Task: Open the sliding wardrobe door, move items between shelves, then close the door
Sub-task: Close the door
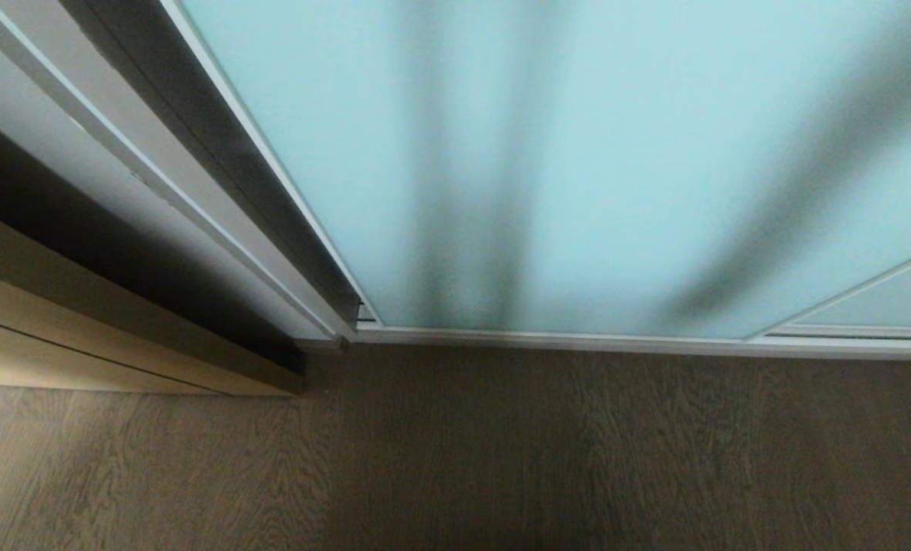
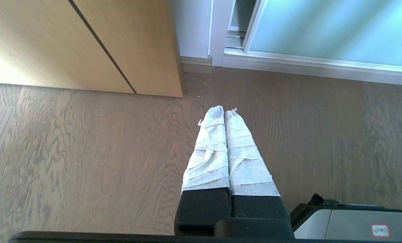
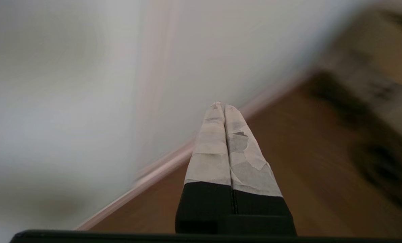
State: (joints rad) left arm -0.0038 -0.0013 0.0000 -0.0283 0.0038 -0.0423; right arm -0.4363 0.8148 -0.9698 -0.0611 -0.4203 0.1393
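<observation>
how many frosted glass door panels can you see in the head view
2: the sliding wardrobe door fills most of the view, not quite shut against the left frame; a second panel shows only as a corner at the lower right. More may lie beyond the picture.

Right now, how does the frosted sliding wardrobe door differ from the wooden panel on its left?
The sliding wardrobe door is pale aqua frosted glass in a thin silvery frame; the wooden panel is opaque light brown with a dark seam. The door sits in a floor track; the panel stands further forward. Both reach down to the wooden floor.
</observation>
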